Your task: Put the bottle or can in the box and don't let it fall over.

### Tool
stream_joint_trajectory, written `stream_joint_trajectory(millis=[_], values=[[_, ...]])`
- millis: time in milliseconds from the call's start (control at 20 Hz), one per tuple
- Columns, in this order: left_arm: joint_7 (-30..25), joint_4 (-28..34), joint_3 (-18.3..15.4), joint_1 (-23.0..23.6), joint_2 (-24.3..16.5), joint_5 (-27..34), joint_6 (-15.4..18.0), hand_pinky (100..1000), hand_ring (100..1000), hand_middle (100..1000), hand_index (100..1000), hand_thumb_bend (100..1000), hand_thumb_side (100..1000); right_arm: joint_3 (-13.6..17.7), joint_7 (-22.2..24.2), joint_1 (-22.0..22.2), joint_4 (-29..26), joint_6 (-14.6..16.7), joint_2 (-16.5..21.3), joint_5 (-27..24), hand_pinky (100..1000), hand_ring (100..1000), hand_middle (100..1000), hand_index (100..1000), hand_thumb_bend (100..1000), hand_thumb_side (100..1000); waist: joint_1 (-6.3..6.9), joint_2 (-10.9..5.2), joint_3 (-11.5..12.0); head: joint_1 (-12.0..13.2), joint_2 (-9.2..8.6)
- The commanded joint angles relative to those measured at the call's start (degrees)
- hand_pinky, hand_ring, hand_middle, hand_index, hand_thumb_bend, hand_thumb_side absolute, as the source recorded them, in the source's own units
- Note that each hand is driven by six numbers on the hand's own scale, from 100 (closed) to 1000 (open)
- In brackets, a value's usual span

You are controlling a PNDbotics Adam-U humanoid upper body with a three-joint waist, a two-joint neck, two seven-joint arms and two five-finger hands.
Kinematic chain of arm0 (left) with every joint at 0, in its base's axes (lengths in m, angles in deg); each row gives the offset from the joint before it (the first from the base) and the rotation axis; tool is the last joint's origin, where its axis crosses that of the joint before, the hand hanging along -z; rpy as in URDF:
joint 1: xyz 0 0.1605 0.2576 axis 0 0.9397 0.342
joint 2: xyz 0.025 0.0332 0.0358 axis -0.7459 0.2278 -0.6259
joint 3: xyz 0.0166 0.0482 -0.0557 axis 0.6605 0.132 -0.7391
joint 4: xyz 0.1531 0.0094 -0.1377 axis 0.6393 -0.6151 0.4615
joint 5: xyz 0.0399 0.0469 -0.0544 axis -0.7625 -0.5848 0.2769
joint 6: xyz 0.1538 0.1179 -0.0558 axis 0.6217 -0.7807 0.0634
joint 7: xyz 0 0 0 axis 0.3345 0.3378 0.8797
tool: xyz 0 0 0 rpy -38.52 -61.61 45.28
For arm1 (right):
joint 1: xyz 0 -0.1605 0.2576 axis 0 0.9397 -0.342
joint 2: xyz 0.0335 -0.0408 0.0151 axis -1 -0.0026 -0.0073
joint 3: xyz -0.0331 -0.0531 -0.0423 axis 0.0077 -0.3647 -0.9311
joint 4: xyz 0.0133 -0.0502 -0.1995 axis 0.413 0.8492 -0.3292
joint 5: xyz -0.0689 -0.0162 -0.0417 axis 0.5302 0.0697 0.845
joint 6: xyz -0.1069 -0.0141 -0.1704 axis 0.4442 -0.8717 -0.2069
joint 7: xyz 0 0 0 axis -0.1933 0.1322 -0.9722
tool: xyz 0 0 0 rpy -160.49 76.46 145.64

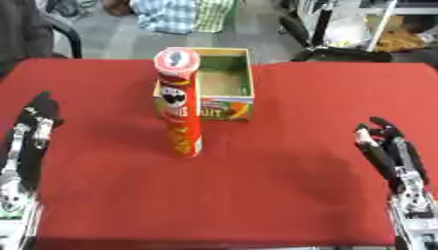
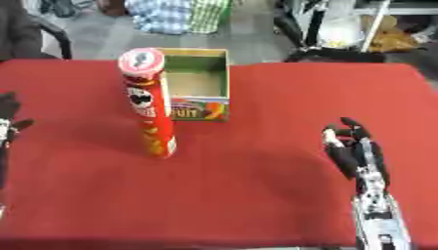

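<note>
One tall red can (image 1: 178, 102) stands upright on the red table (image 1: 282, 195), its long axis vertical and its lid facing up toward the camera. It rises ahead of both hands and inward from each, and sits closer to the left hand (image 1: 36, 128) than to the right hand (image 1: 386, 146), so by my reckoning the left arm has the shorter reach. The can is apart from both hands; neither touches it. Just beyond it, on its far side and slightly toward the right hand, lies one open cardboard box (image 1: 229, 83), its mouth upward and its inside bare; the can looks to stand just in front of the box's near left corner, though contact cannot be told. The left hand hovers near the table's left edge with fingers extended and relaxed, holding nothing. The right hand hovers at the right side, fingers partly bent, empty. The count: one can, one box, two hands. The can is not yet in the box, so the coming move is a sideways grasp on a tall, narrow, tippable body.
</note>
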Motion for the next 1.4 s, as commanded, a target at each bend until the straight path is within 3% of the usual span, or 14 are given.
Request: stream_joint_trajectory(millis=[50,300,450,550,650,1050,1400], values=[[0.0,1.2,0.0,-0.8,-0.6,-0.3,0.2,857,1000,956,930,475,800,0.1,-0.1,-0.6,-1.1,0.0,0.9,0.1,680,610,636,894,100,530,0.85,-0.94,0.1,-0.1,0.32],[0.0,1.3,0.0,-1.0,-0.9,-0.8,0.3,858,1000,956,930,488,789,0.1,-0.1,-0.6,-1.1,0.0,0.9,0.1,680,610,636,894,100,531,0.87,-0.93,0.1,-0.1,0.32],[-0.2,1.6,0.3,-1.6,-1.4,-1.9,0.3,858,1000,952,928,543,731,0.1,-0.1,-0.6,-1.1,0.0,0.9,0.1,680,610,636,894,100,531,0.87,-0.94,0.1,0.0,0.32],[-0.4,1.6,0.8,-2.3,-2.2,-3.9,0.2,850,1000,935,913,650,599,0.1,0.0,-0.5,-1.1,0.0,0.9,0.1,680,610,636,893,100,531,0.88,-0.97,0.0,0.0,0.32],[-0.3,1.5,1.7,-3.3,-3.4,-6.0,-0.4,842,993,922,917,760,543,0.0,0.0,-0.6,-1.1,0.0,0.9,0.1,680,610,636,893,100,530,0.90,-1.02,-0.1,0.1,0.32],[-2.3,-3.2,8.5,-10.7,-6.8,-11.6,-1.3,831,973,910,933,933,606,-0.3,0.3,-0.5,-1.0,0.1,0.8,0.2,679,610,636,893,100,531,0.91,-1.23,-0.5,0.7,0.32],[-2.4,-11.5,12.6,-18.9,-5.3,-9.3,-1.0,824,965,895,925,954,674,-0.5,0.5,-0.4,-0.9,0.1,0.7,0.1,680,610,636,892,100,534,0.90,-1.30,-1.2,1.1,0.32]])
